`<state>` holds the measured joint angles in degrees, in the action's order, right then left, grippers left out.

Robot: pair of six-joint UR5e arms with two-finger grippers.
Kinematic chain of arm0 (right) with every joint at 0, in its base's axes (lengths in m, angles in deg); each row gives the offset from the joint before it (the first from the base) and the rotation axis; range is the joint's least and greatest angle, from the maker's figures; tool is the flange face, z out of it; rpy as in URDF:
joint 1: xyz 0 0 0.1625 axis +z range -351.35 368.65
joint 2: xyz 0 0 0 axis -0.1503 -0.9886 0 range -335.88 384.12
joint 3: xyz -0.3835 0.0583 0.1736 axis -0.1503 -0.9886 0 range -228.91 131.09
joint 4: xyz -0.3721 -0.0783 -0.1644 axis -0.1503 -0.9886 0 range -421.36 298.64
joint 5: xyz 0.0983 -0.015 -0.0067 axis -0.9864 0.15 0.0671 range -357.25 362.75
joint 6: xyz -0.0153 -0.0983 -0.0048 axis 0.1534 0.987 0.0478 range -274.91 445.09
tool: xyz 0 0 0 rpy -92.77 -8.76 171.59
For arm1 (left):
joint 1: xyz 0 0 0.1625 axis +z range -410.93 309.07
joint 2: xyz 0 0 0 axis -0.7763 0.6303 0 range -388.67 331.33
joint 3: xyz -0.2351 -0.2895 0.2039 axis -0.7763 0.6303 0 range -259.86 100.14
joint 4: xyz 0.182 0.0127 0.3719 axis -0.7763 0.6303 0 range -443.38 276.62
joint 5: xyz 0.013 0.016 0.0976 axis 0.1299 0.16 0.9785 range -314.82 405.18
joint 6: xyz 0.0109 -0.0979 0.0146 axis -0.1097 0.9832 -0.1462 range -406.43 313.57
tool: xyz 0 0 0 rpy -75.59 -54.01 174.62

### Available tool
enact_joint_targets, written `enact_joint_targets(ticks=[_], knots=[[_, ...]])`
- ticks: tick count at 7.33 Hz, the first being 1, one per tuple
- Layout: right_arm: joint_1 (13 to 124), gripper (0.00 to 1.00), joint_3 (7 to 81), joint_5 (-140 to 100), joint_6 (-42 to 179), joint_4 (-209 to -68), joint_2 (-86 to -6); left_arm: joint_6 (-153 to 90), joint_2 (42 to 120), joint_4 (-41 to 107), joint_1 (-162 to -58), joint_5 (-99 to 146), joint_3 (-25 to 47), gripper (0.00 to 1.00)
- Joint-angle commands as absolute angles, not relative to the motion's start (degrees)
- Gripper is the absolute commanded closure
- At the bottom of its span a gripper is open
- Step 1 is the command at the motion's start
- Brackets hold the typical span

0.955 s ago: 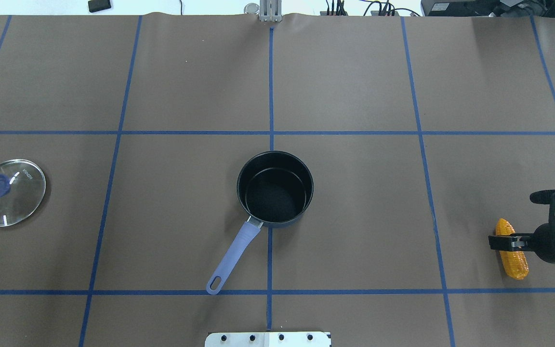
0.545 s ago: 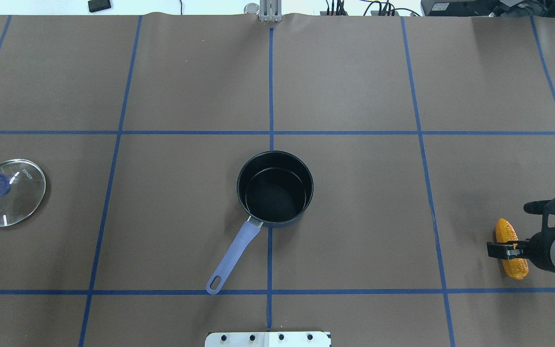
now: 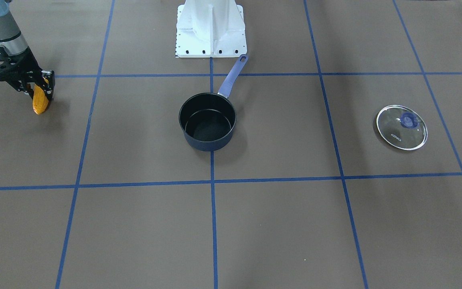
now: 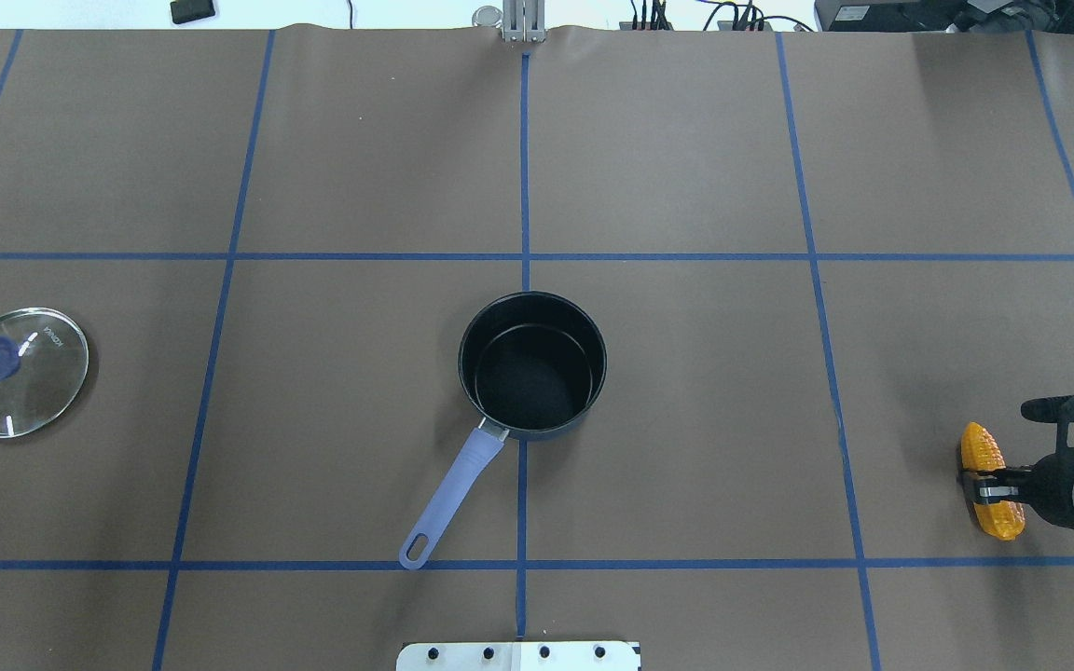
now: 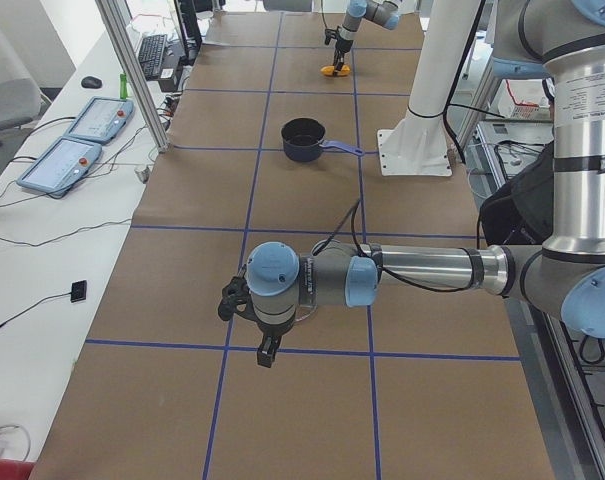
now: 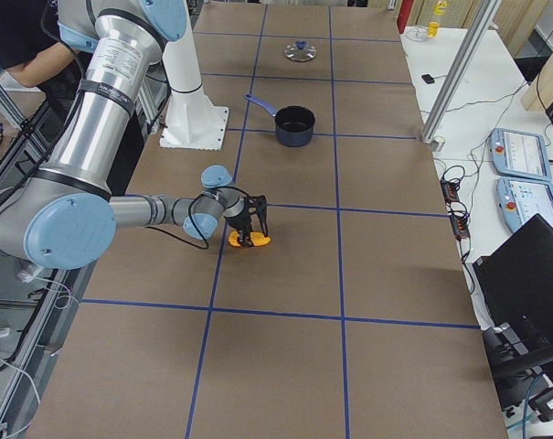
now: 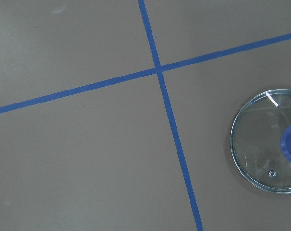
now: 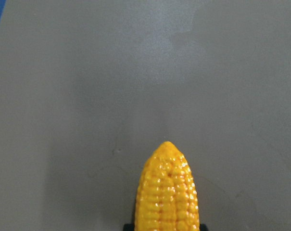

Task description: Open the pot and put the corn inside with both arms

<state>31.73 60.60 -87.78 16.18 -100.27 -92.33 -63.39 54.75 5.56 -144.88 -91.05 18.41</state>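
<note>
Brown paper counter (image 4: 686, 419) carries the small yellow-orange corn cob (image 4: 980, 449) far right, pinched by the black right pincer (image 4: 986, 486), seemingly for lifting. Dark navy pot (image 4: 532, 365) sits open, round glass lid (image 4: 20, 373) parked left. Left pincer (image 5: 266, 350): empty; cannot tell whether open or closed.

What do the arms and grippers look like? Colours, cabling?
The left arm and right arm: silver-grey tubes, light-blue joint caps. The left gripper and right gripper: black, skeletal frames. A thin black cable loops off the left forearm. White base between them.
</note>
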Motion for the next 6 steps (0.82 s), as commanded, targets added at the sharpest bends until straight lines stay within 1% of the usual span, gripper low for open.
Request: enact_joint_targets(ticks=[1, 2, 4, 5, 6], knots=[[32.63, 1.00, 62.00, -88.30, 16.79, -100.21, -92.17, -63.48, 54.74, 5.57, -144.88, -91.05, 18.41, 0.01], [35.51, 1.00, 63.49, -89.96, 17.06, -100.47, -91.38, -63.48, 54.74, 5.57, -144.88, -91.05, 18.41, 0.01], [40.62, 1.00, 63.51, -95.23, 17.67, -101.08, -85.95, -63.48, 54.74, 5.57, -144.88, -91.05, 18.41, 0.01], [41.16, 1.00, 63.51, -95.25, 17.67, -104.74, -79.83, -63.48, 54.66, 5.57, -144.88, -91.05, 18.41, 0.01], [41.86, 1.00, 63.59, -95.08, 17.59, -112.78, -71.33, -63.48, 54.65, 5.57, -144.88, -91.14, 18.41, 0.01]])
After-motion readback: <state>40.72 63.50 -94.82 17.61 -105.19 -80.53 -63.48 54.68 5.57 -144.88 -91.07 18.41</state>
